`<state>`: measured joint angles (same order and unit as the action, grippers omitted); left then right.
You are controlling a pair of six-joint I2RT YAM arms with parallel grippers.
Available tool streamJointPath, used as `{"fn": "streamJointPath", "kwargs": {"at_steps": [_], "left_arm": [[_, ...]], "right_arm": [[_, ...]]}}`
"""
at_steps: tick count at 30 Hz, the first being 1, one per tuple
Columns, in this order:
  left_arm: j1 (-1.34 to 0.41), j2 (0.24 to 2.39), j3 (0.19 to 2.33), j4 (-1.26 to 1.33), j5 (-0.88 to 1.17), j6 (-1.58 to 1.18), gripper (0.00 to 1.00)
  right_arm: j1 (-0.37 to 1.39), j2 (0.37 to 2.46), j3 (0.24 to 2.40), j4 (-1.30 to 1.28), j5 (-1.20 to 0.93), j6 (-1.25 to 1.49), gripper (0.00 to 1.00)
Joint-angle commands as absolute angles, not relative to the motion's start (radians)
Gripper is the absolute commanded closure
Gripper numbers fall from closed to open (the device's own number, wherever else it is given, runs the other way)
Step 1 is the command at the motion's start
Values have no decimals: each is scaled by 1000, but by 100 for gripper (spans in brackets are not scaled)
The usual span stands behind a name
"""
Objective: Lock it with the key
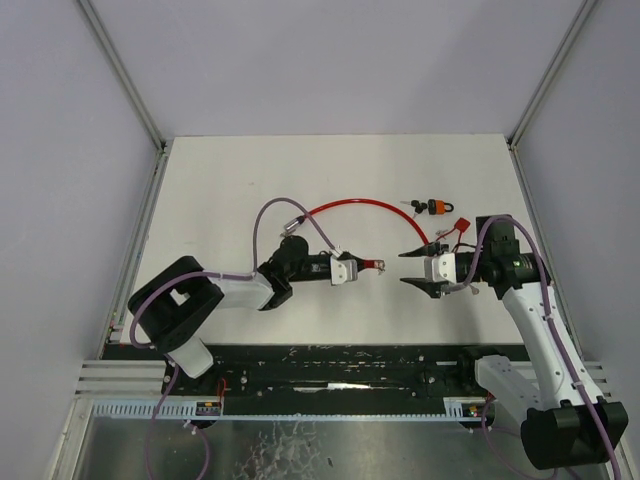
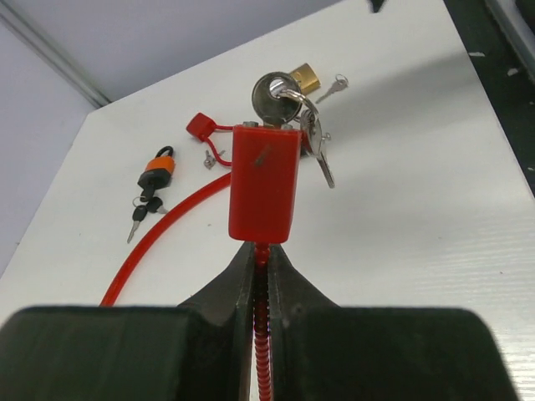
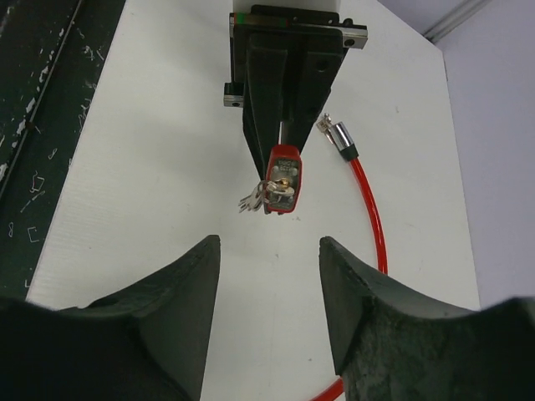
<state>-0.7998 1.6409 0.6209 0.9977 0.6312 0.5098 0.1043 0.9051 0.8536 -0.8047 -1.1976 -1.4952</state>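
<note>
Top view: left tool is pinching thin red cable next to red plastic cable-lock body above desk centre; right tool is gaping wide, facing it, apart.
Left wrist: silver key is sitting in the cylinder.
Right wrist: gripping nothing. Turning the key is judged remaining.

1. Left arm and right arm – white shells, black joints.
2. A lilac cable loops behind each set of jaws.
3. Left gripper and right gripper – matte black fingers, broad at the root and tapering to the tips.
4. A white block sits just behind each pair.
</note>
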Motion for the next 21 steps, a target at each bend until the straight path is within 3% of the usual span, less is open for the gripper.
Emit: {"fn": "streamJointPath", "kwargs": {"at_steps": [1, 3, 6, 21], "left_arm": [[-832, 1651, 665, 932, 642, 627, 100], [-837, 1654, 674, 913, 649, 634, 100], [-843, 1662, 683, 895, 667, 642, 100], [-854, 1675, 712, 842, 720, 656, 100]], "right_arm": [[104, 915, 843, -828, -1258, -1613, 48], [108, 919, 836, -826, -1269, -1616, 56], [123, 920, 823, -819, -1259, -1625, 60], [188, 961, 799, -812, -1184, -1640, 62]]}}
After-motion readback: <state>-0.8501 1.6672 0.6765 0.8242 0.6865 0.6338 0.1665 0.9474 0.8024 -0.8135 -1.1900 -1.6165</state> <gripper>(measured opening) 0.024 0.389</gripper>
